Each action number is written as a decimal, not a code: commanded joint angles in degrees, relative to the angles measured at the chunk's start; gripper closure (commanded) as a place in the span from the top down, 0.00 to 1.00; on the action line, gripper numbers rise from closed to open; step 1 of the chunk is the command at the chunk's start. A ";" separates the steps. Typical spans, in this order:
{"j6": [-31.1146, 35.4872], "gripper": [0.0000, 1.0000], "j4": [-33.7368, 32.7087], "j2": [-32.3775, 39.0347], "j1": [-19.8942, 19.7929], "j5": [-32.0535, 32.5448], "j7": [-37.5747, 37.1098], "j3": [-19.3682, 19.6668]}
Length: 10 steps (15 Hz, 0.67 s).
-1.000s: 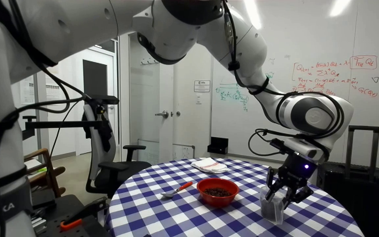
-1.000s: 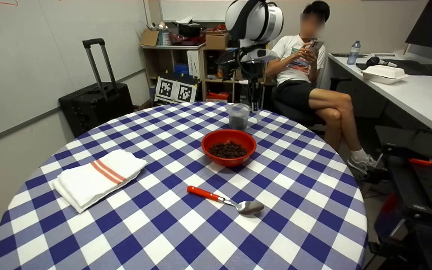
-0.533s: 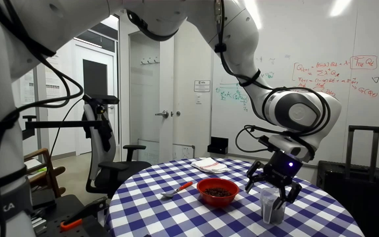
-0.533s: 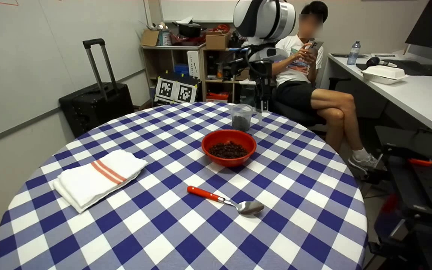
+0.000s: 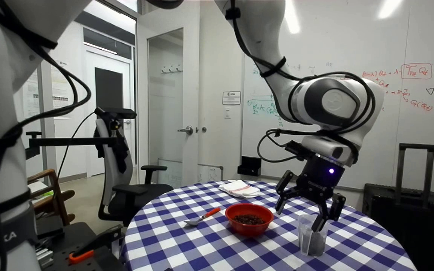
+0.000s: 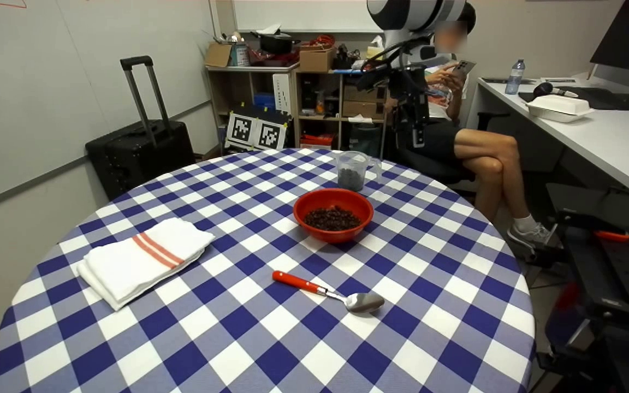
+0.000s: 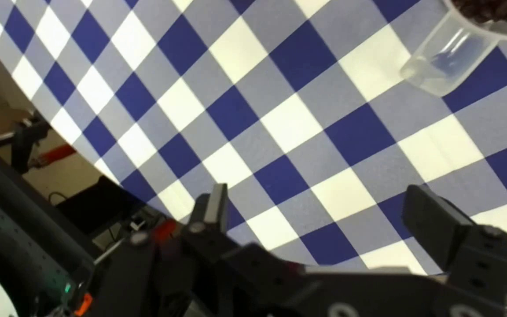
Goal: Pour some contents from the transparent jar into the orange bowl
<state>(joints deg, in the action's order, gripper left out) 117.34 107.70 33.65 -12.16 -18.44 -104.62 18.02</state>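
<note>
The transparent jar stands upright on the checkered cloth with dark contents in its lower part. Its handle shows in the top right of the wrist view, with dark beans inside the rim. Beside the jar sits the orange bowl, holding a layer of dark beans. My gripper is open, its fingers wide apart with only tablecloth seen between them. It hangs above the table near the jar's handle side, clear of the jar in an exterior view.
A spoon with a red handle lies near the bowl. A folded white towel rests farther along the round table. Beyond the table sit a person and a black suitcase.
My gripper was narrow at the jar's handle a second ago. It has opened, let go and risen away from the jar, which shifted slightly and now stands on its own.
</note>
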 commanded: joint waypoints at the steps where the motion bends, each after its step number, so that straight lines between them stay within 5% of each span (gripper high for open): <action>1: -1.42 1.00 8.51 -10.03 3.05 8.31 3.55 -0.26; 10: -10.07 1.00 16.25 -27.80 9.64 29.70 5.19 -5.82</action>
<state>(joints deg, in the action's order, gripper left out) 107.93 120.59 12.40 -3.24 5.69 -101.79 14.00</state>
